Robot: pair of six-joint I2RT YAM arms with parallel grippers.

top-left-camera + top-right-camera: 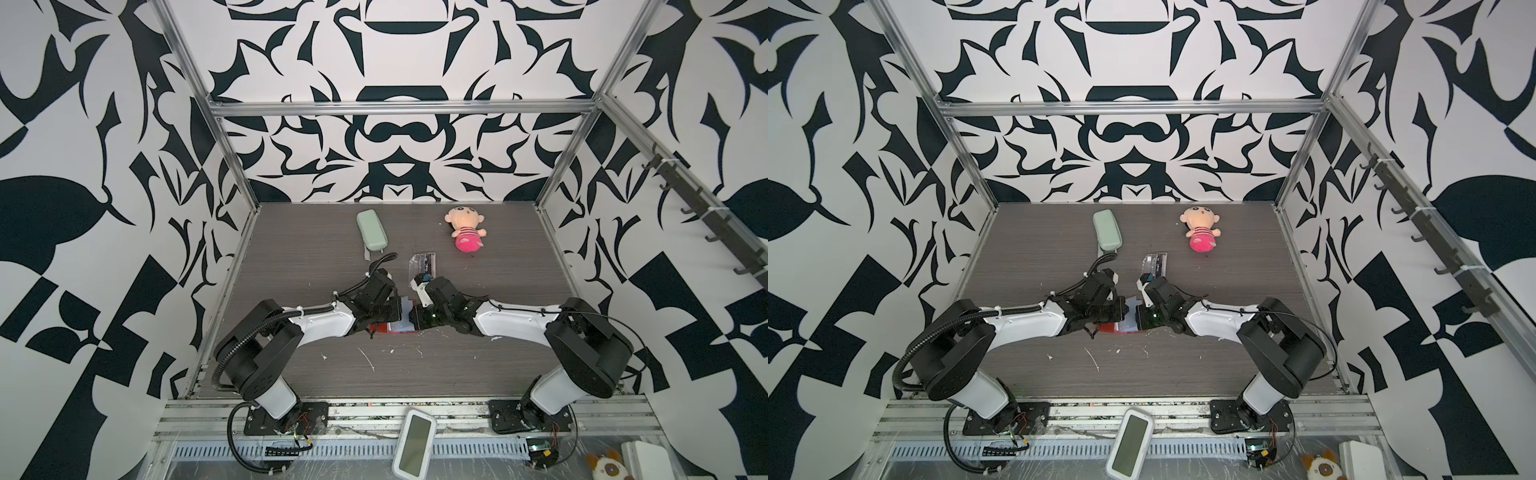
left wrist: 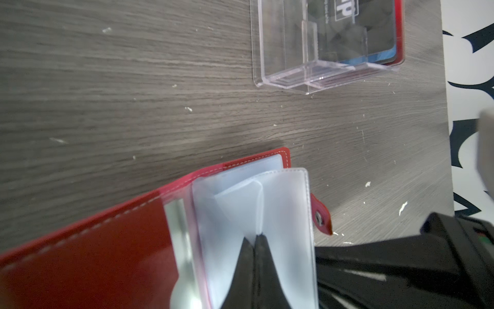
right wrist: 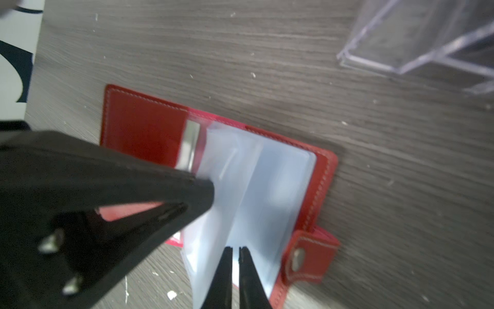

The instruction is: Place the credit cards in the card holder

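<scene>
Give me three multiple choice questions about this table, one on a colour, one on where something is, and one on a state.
1. What colour is the cover of the card holder? A green; B red; C black.
2. Where are the credit cards? A in the clear acrylic box; B inside the card holder; C stacked on its cover.
3. How is the card holder? A snapped shut; B standing on edge; C lying open.

Answers:
1 B, the stitched cover shows red in both wrist views.
2 A, the cards are seen through the box's clear wall.
3 C, its clear sleeves fan out and the snap tab is undone.
</scene>
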